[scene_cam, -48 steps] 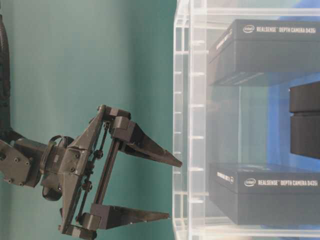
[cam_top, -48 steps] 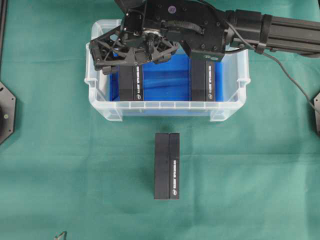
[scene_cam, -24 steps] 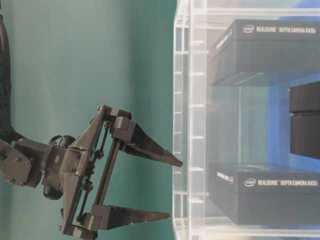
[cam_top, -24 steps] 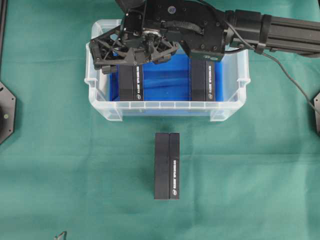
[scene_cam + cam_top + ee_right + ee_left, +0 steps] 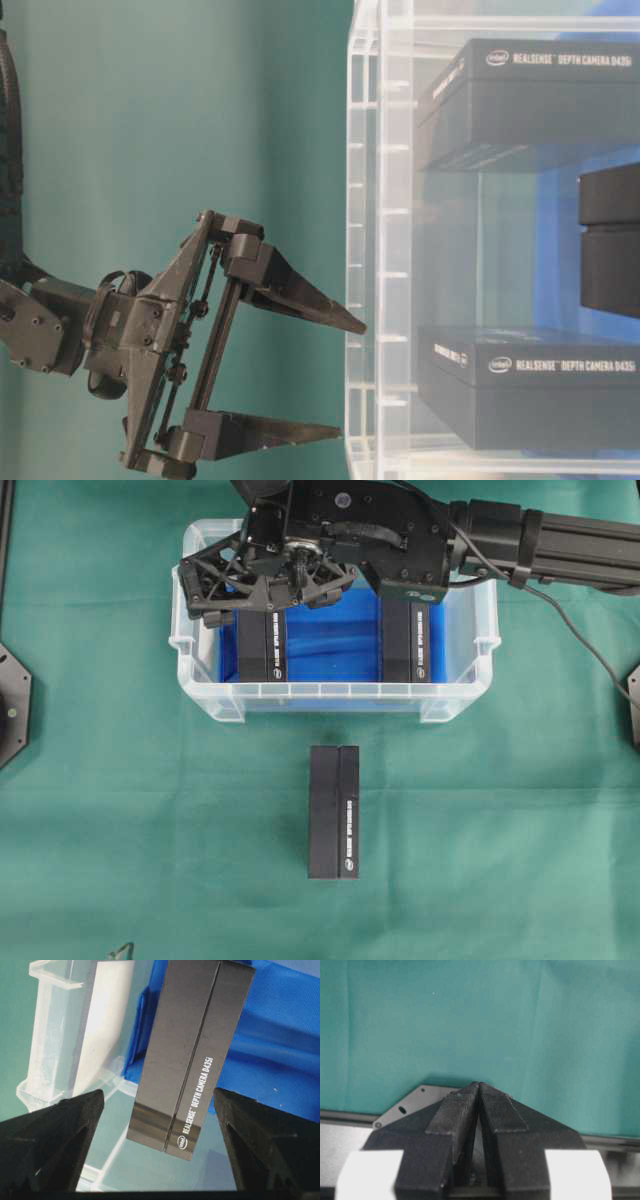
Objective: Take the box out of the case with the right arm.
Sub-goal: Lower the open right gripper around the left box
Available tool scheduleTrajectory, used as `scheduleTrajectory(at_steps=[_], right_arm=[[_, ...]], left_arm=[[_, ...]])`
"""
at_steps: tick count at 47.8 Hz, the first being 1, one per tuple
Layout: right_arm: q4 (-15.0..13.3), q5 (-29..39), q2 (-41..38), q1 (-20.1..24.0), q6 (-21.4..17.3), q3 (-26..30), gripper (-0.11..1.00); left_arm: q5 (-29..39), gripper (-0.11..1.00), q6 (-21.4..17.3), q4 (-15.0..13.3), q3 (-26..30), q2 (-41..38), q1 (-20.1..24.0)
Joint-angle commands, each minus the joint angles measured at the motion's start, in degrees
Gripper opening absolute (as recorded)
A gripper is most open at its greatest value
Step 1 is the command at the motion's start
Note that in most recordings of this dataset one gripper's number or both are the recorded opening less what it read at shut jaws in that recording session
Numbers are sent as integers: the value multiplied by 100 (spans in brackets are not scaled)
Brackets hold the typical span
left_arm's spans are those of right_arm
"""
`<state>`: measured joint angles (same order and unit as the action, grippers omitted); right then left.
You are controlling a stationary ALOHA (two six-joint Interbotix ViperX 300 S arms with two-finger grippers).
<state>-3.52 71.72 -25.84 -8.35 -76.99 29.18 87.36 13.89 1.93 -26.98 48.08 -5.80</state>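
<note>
The clear case (image 5: 330,691) with a blue cloth (image 5: 280,1060) on its bottom holds two black boxes, one at the left (image 5: 262,650) and one at the right (image 5: 408,650). My right gripper (image 5: 265,600) hangs open over the case's left end, above the left box (image 5: 195,1050), which lies between and beyond its fingers (image 5: 65,1135) untouched. In the table-level view the right gripper (image 5: 340,378) has its tips at the case's rim (image 5: 365,250). My left gripper (image 5: 479,1086) is shut on nothing, over bare green cloth.
A third black box (image 5: 334,812) lies on the green cloth in front of the case. The right arm's black body (image 5: 400,530) covers the case's far side. Black arm bases sit at the left (image 5: 12,705) and right (image 5: 634,705) edges.
The right gripper has not moved, jaws still wide. Nothing else has moved.
</note>
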Motion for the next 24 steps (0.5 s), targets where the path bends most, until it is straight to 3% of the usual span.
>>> scheduleTrajectory(at_steps=[1, 24], right_arm=[[-18, -44, 114, 9, 0, 132, 92], [-18, -44, 70, 18, -9, 132, 92]], left_arm=[[-26, 0, -9, 26, 70, -18, 9], [-26, 0, -9, 18, 70, -18, 9]])
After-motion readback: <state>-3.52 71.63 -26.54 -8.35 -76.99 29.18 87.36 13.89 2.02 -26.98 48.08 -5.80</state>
